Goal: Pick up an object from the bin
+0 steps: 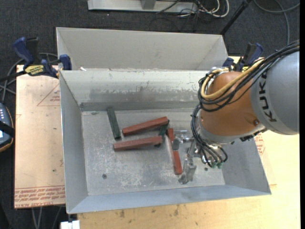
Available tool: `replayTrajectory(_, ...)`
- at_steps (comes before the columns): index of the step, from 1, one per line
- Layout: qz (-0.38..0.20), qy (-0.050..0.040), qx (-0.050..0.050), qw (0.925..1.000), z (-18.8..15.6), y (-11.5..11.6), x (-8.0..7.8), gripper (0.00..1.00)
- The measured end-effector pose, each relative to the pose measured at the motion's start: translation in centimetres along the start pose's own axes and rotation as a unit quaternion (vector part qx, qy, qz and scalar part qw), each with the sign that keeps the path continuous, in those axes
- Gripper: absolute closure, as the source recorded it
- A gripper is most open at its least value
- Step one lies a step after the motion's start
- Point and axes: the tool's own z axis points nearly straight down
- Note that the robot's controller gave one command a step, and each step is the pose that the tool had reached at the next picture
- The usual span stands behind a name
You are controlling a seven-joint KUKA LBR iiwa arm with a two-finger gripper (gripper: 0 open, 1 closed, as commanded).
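Dark carpet [28, 18] surrounds the grey metal bin [71, 142], which I view from above and slightly to 1 side. The arm [283, 97] enters from the right, with its orange cover [228, 109] and looped cables [214, 82] over the bin's right half.

Finding 1: the tool [185, 174] is down at the bin floor, right of centre and near the front wall. I cannot tell whether it is spread or pressed together.

Finding 2: the nearest item is 1 short red-brown stick [177, 162], lying front to back just beside the tool on its left. I cannot tell whether the two are in contact.

Finding 3: a smaller red-brown piece [170, 133] lies just behind that stick.

Finding 4: 2 long red-brown bars occupy the middle of the floor, the upper bar [145, 126] tilted and the lower bar [138, 144] nearly level. 1 dark green bar [113, 123] lies just beside their left ends, well apart from the tool.
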Motion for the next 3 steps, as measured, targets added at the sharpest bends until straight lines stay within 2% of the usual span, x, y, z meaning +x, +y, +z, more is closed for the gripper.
replayTrajectory(1, -0.108, -0.0086, 0.0, 0.9941, 7.8, 1.9, -8.7, 0.0)
replayTrajectory(2, -0.108, -0.0062, 0.0, 0.9941, 8.0, 1.8, -8.6, 1.0)
replayTrajectory(3, -0.215, -0.0091, 0.001, 0.9765, -5.9, 7.4, -6.2, 1.0)
